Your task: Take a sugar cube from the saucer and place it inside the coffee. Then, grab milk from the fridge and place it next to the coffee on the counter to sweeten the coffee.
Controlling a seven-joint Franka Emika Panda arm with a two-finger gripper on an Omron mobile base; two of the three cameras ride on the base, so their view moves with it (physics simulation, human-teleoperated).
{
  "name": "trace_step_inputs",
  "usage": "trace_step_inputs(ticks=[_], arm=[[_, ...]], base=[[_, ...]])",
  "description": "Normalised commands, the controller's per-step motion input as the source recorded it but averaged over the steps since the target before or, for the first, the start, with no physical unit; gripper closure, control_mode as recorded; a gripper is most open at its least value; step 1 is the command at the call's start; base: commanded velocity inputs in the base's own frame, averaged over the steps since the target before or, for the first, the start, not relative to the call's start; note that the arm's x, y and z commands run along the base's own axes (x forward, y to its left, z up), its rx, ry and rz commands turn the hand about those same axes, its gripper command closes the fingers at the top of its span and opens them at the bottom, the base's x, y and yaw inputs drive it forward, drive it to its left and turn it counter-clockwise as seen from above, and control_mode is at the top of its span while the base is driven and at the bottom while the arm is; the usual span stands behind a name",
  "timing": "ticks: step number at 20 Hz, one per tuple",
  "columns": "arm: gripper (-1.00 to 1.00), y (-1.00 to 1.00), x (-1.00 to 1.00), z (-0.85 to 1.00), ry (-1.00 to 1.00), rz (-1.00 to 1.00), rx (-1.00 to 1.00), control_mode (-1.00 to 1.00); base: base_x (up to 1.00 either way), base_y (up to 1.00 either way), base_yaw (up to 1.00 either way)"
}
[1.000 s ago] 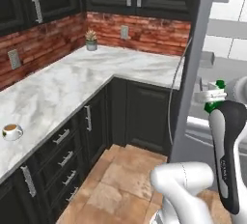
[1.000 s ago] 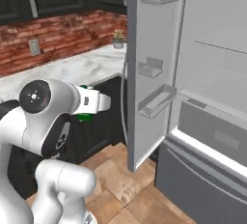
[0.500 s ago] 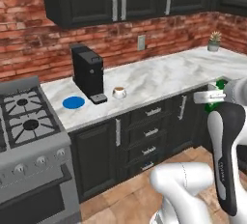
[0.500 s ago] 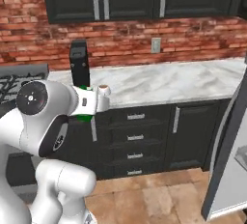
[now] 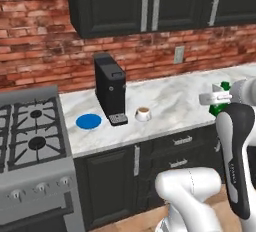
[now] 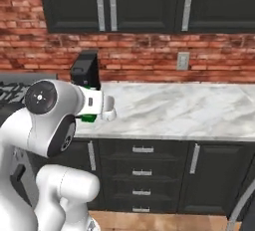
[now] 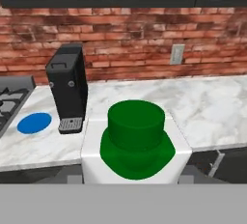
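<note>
I carry the milk [image 7: 135, 141] clamped in the gripper [image 5: 216, 99], upright and high above the counter [image 5: 170, 103], so it clears the edge toward the coffee [image 5: 143, 114].

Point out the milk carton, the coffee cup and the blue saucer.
milk carton [image 7: 136, 126], hand view, on its green cap.
coffee cup [image 5: 143, 114], left base view, on its white side wall.
blue saucer [image 5: 89, 121], left base view, on the middle of the flat disc.
</note>
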Motion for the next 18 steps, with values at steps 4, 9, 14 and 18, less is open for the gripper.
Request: trace_step_inputs(ticks=[4, 9, 14, 18], arm=[[1.0, 0.0, 0.0, 0.0, 0.0, 0.0, 0.0, 1.0], [1.0, 0.0, 0.0, 0.0, 0.0, 0.0, 0.0, 1.0], [1.0, 0.0, 0.0, 0.0, 0.0, 0.0, 0.0, 1.0], [1.0, 0.0, 0.0, 0.0, 0.0, 0.0, 0.0, 1.0]], base=[[0.79, 0.0, 0.24], [0.37, -0.04, 0.06], [0.29, -0.36, 0.07], [0.31, -0.45, 0.07]])
